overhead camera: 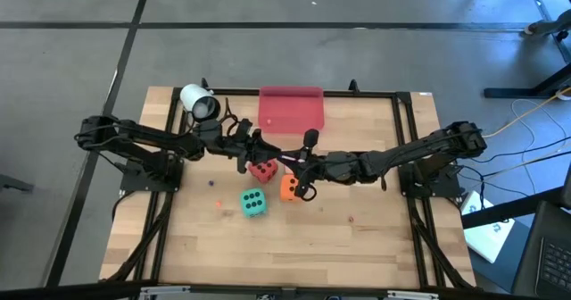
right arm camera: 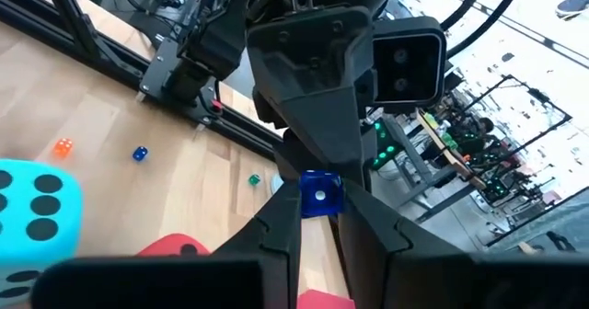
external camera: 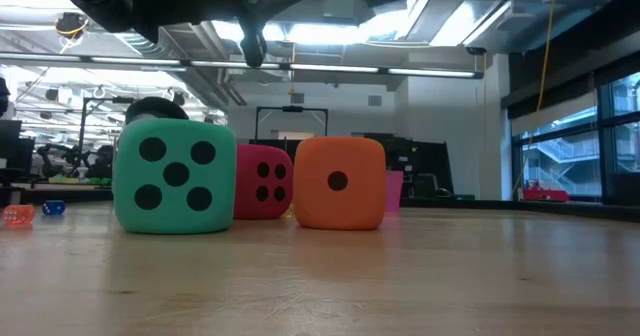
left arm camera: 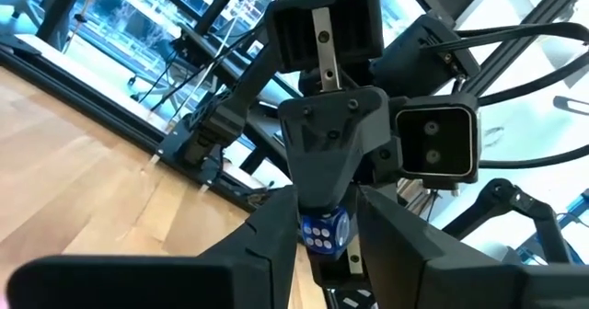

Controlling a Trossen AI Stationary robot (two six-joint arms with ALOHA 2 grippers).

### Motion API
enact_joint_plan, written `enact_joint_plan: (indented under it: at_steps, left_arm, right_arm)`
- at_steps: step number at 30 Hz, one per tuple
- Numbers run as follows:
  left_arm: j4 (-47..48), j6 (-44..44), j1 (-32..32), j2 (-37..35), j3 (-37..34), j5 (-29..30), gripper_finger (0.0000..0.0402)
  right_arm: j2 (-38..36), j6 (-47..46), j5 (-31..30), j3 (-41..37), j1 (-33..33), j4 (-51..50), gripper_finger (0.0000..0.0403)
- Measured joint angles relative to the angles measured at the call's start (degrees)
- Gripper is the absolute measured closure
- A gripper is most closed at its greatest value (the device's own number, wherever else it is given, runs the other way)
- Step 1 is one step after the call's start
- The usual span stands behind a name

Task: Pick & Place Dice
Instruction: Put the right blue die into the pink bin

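Blue die [right arm camera: 319, 196], clamped between the right arm's jaws, midair

three dice [overhead camera: 268, 185] clustered mid-table [overhead camera: 375, 237], tray [overhead camera: 291, 109] behind them at the far edge

I am viewing a light wooden table [overhead camera: 357, 237] carrying a green die [overhead camera: 253, 203], an orange die [overhead camera: 290, 188], a red die [overhead camera: 262, 170], a pink tray [overhead camera: 291, 110] and several tiny scattered dice.
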State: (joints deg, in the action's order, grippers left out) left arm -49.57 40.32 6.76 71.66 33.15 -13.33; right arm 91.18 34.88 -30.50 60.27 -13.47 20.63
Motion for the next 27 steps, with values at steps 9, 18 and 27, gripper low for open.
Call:
enact_joint_plan:
  at_steps: [9,18,27]
  left_arm:
    - [0.0,0.0,0.0,0.0,0.0,0.0,0.0297]
    - [0.0,0.0,0.0,0.0,0.0,-0.3,0.0305]
    - [0.0,0.0,0.0,0.0,0.0,-0.4,0.0315]
  right_arm:
    - [0.0,1.0,-1.2,0.0,1.4,0.5,0.0346]
    - [0.0,1.7,-0.5,0.0,2.3,1.4,0.0346]
    - [0.0,2.6,-0.2,0.0,2.7,2.5,0.0346]
